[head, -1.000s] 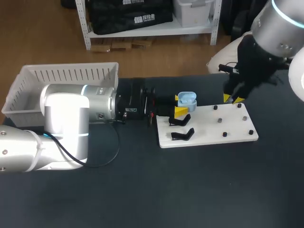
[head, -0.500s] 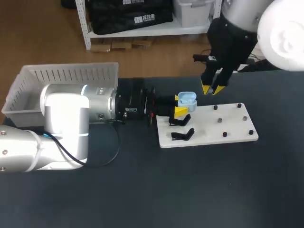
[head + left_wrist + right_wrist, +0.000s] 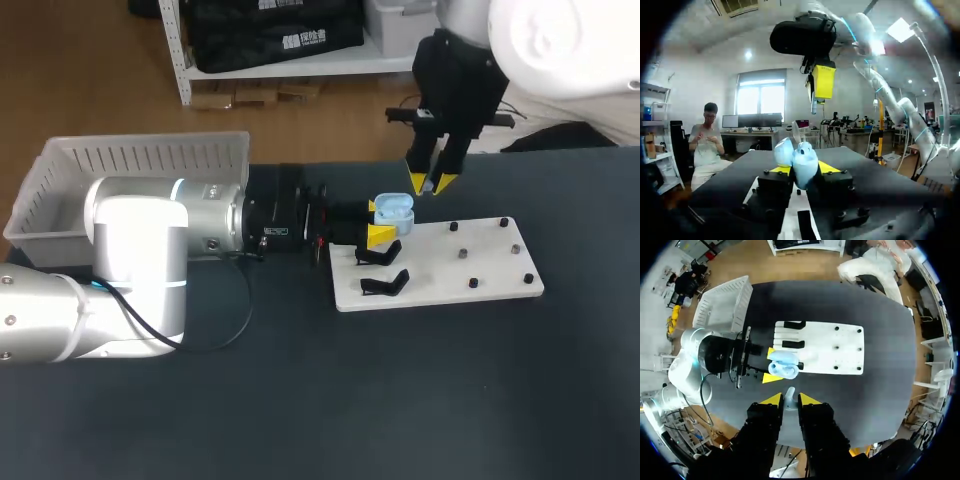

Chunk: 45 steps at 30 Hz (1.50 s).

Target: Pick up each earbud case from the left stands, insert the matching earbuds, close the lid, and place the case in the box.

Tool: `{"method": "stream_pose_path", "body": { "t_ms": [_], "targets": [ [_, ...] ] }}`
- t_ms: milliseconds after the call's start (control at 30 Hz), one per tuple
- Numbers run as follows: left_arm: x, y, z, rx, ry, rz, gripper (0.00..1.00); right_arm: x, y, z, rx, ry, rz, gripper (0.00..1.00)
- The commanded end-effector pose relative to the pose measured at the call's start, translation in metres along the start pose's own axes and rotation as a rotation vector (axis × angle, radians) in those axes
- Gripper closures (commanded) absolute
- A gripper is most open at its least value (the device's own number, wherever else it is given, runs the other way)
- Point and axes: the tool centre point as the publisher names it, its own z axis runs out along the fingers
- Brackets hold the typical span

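A white slatted basket [image 3: 130, 155] sits well behind the left pincer, beside the silver bulk of the left arm [image 3: 140, 255]. This arm lies low across the dark table [image 3: 330, 400].

The left pincer [image 3: 378, 221] is clamped on a pale blue earbud case [image 3: 394, 208], with one yellow finger pressing each side. The case is held just above the near end of a white board [image 3: 440, 268], and its lid stands open. In the left wrist view the case [image 3: 800, 159] fills the space between the two yellow tips of the left pincer [image 3: 802, 169] and juts out past them.

Two black stands [image 3: 383, 268] sit on the board just beside and below the left pincer, and both are bare. The rest of the board stretches away ahead of it.

The right pincer [image 3: 431, 184] hangs above and slightly ahead of the left pincer with its fingers pointing down at the table. It is near the case but not touching it. In the right wrist view the right pincer [image 3: 790, 399] has its fingers drawn close together, pinching a small white earbud [image 3: 789, 391] at the tips. The open case [image 3: 783, 365] lies ahead of the tips.

Beside the right pincer, further along the board, stand several small dark pegs [image 3: 463, 254], well apart from both pincers.
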Motion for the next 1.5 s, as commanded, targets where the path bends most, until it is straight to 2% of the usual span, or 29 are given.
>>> {"method": "stream_pose_path", "body": {
  "t_ms": [33,100,167,300,700,900,1100,1500],
  "targets": [
    [0.001,-0.001,0.000,-0.004,-0.004,0.004,1.00,0.001,0.000,0.000,0.000,-0.002,0.000,1.00],
    [0.001,-0.001,0.000,-0.004,-0.004,0.004,1.00,-0.002,0.010,0.000,0.064,-0.008,-0.009,1.00],
    [0.001,-0.001,0.000,-0.004,-0.004,0.004,1.00,-0.005,0.016,0.003,0.061,-0.003,-0.039,1.00],
    [0.001,-0.001,0.000,-0.004,-0.004,0.004,1.00,-0.013,0.026,0.009,0.115,0.015,-0.091,1.00],
    [0.001,-0.001,0.000,-0.004,-0.004,0.004,1.00,-0.018,0.028,0.015,0.103,0.064,-0.198,1.00],
    [0.001,-0.001,0.000,-0.004,-0.004,0.004,1.00,-0.015,0.034,0.024,0.125,0.095,-0.262,1.00],
    [0.001,-0.001,0.000,-0.004,-0.004,0.004,1.00,-0.013,0.037,0.029,0.121,0.118,-0.279,1.00],
    [0.001,-0.001,0.000,-0.004,-0.004,0.004,1.00,-0.004,0.048,0.038,0.116,0.113,-0.283,1.00]
  ]
}}
